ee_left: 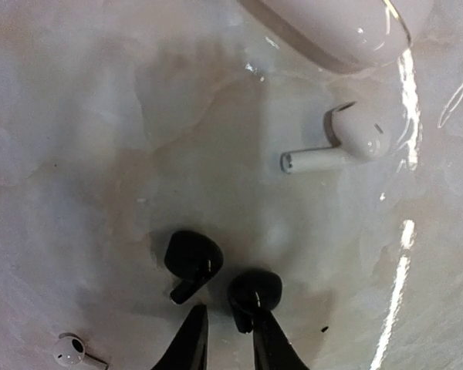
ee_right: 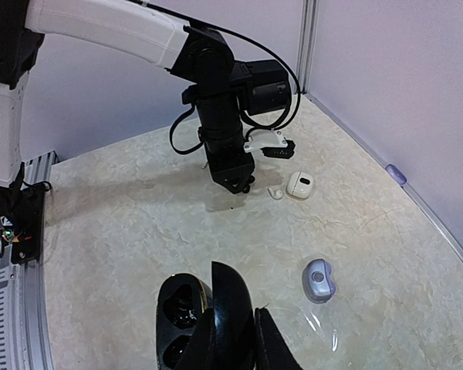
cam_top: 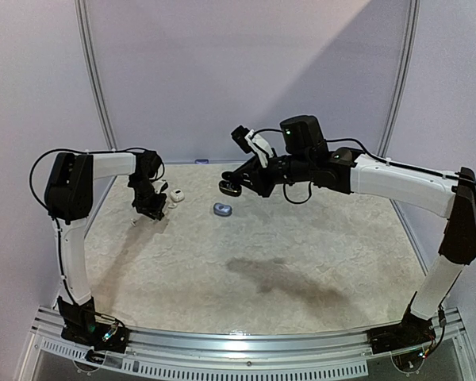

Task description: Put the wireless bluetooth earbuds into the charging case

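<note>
Toward the far left of the table [cam_top: 246, 278], close to the left wall [cam_top: 32, 79], the left gripper [ee_left: 225, 317] stands low over two black buds [ee_left: 193, 258] lying side by side. Its fingers [ee_left: 187, 347] are nearly together. One bud's stem rests against a tip, but I cannot tell whether it is pinched. A white bud [ee_left: 339, 146] lies apart beyond them, just short of the white case [ee_left: 332, 31], and a small pale bud [ee_left: 73, 351] lies off to the gripper's side. The right gripper [ee_right: 233, 327] hangs in the air over the far middle, clamped on an open black case [ee_right: 177, 316] by its raised lid. A blue case [ee_right: 319, 279] lies on the table between the arms. Broad marble runs from these things to the metal rail [cam_top: 246, 343] at the near edge.
</note>
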{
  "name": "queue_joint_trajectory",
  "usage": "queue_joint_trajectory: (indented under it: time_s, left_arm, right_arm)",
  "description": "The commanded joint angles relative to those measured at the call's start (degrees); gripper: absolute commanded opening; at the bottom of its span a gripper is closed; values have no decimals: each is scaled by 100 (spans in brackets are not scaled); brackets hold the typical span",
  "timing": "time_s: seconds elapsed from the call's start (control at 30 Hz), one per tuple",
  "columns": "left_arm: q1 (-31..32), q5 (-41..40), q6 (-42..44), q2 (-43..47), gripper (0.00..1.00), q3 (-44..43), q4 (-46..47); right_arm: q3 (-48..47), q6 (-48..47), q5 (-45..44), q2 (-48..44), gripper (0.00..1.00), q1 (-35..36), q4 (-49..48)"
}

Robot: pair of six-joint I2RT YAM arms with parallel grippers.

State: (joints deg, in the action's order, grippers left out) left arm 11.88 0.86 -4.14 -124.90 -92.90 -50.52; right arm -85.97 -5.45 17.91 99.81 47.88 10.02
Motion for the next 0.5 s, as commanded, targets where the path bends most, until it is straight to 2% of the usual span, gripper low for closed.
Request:
queue_joint_trajectory:
  time_s: [0.0, 0.17, 0.33, 0.47]
  left_arm:
    - [-29, 67, 30, -154, 19, -39, 110]
    - [-13, 161, 89, -267, 16, -86, 180]
    - [44, 197, 112, -221, 5, 10, 206]
    - [156, 246, 250, -88, 0, 227, 177]
  right_arm:
    - [-173, -64, 30, -17, 0, -21, 61]
    - [-187, -70, 51, -6, 0, -19, 78]
    - [-192, -70, 45, -5, 0, -22, 105]
    - [-200, -99, 33, -9, 0, -22, 131]
